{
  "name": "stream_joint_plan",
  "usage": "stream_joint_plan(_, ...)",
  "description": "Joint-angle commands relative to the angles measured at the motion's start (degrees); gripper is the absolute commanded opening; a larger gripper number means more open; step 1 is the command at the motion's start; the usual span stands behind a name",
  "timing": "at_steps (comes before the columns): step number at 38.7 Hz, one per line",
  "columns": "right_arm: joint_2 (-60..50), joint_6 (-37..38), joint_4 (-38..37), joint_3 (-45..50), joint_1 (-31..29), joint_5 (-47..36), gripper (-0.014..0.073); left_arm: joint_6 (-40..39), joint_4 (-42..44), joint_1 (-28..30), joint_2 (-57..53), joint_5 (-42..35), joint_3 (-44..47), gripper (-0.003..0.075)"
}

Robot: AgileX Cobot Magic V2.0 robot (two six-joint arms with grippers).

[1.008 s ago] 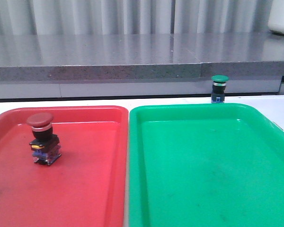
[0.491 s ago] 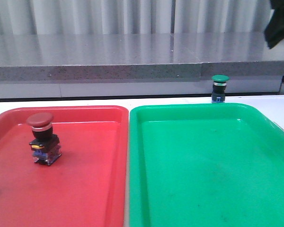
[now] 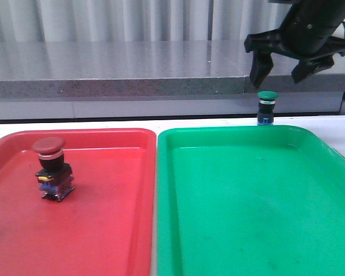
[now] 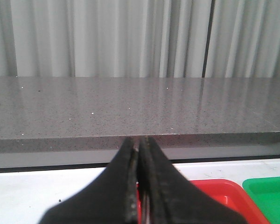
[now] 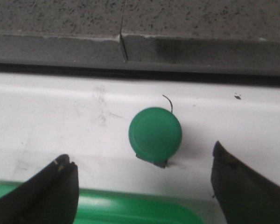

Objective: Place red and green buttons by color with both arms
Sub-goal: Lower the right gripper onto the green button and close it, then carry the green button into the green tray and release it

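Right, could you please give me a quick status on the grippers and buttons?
Right gripper open above green button. Left gripper shut, empty. Red button in red tray; green one upright on the table behind green tray. Nothing blocking.

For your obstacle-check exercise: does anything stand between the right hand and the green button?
Nothing visible does. The open right hand hangs above the green button, which stands on bare white table.
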Motion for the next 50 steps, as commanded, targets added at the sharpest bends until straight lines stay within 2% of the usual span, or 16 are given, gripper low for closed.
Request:
stream_joint_plan(1, 1.13, 0.84, -0.39, -5.9, -0.32, -1.46, 0.0601, -0.44, -0.25, 0.03, 0.7, -4.76, -1.3, -0.002)
stream_joint_plan(14, 8.59, 0.9, -0.66, -12.93, -0.98, -0.85, 0.0601, -0.44, -0.25, 0.03, 0.7, -4.76, -1.3, -0.002)
stream_joint_plan(18, 9.32, 0.95, -0.66, -13.2, -0.98, -0.6, 0.0577, -0.44, -0.25, 0.03, 0.7, -4.76, -1.3, -0.002)
stream_joint_plan(23, 9.4, 0.95, -0.66, -13.2, -0.98, 0.71, 0.0469, -0.44, -0.25, 0.03, 0.7, -4.76, -1.3, -0.002)
stream_joint_plan(29, 9.25, 0.95, -0.66, -13.2, -0.98, 0.82, 0.029, -0.44, -0.25, 0.03, 0.7, -4.76, -1.3, -0.002)
stream_joint_plan(34, 8.57, 0.95, -0.66, -13.2, -0.98, 0.61, 0.0204, -0.44, -0.25, 0.03, 0.7, -4.76, -1.3, -0.002)
stream_joint_plan(42, 4.87, 0.9, -0.66, -13.2, -0.98, 0.17, 0.0202, -0.44, -0.25, 0.03, 0.7, -4.76, -1.3, -0.002)
stream_joint_plan(50, -1.82, -0.19, -0.66, -12.35, -0.05, 4.24, 0.0202, -0.44, -0.25, 0.03, 0.7, -4.76, -1.3, -0.002)
